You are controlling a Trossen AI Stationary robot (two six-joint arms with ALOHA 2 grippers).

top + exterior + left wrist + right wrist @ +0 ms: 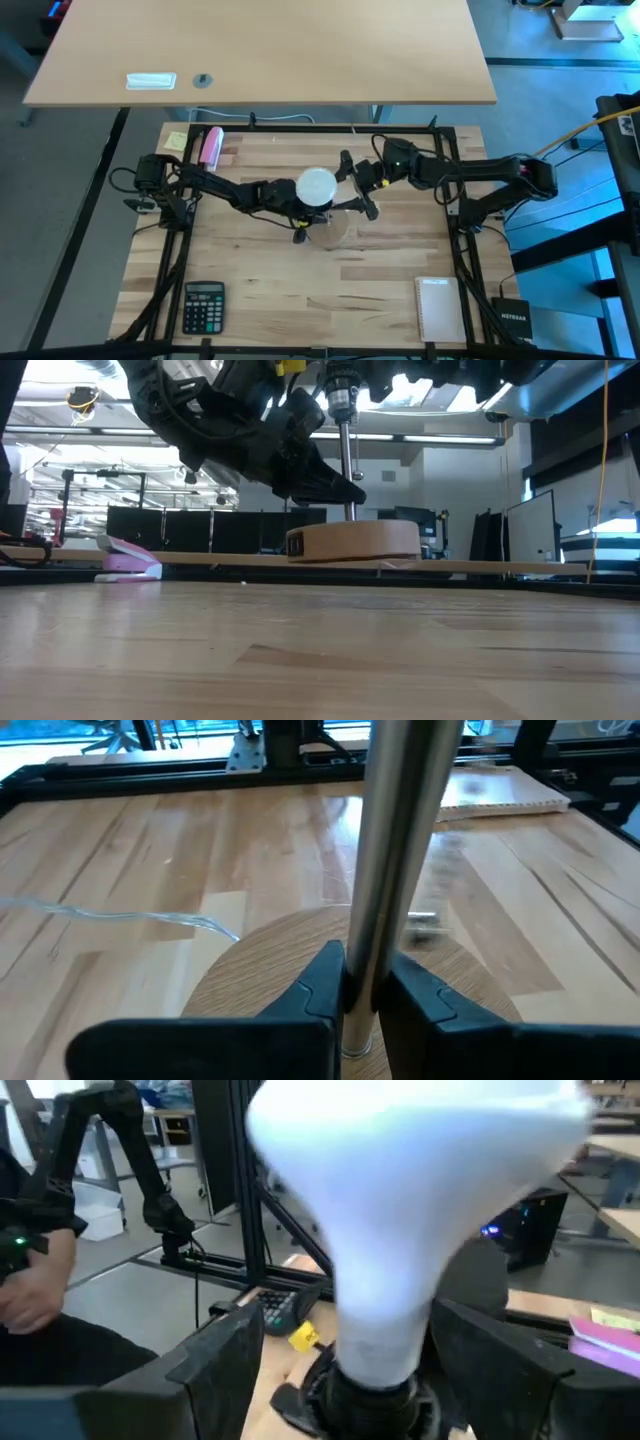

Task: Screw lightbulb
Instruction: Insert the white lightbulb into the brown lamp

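Note:
A lamp is held above the table with its round wooden base (335, 230), which also shows in the low view (355, 542). An upright metal pole (348, 460) rises from the base and carries a black socket (370, 1400). The white lightbulb (317, 186) sits base-down in that socket (420, 1210). My left gripper (362, 985) is shut on the pole just above the base. My right gripper (352, 186) is open at the bulb's height. Its fingers (225, 1360) stand on either side of the bulb's narrow neck. I cannot tell whether they touch it. My left gripper pinches the lamp's metal pole (375, 920) between its two fingers, low on the pole, a little above the wooden base. The fingers come slanting down from the table's left side and lie across the pole. The pole stands upright, with the base clear of the table.
A calculator (204, 305) and a spiral notebook (440, 308) lie near the front edge. A pink stapler (211, 147) and yellow sticky notes (177, 140) lie at the far left. A clear cord (120, 912) runs from the base. A person's hand (30, 1280) shows beyond the table.

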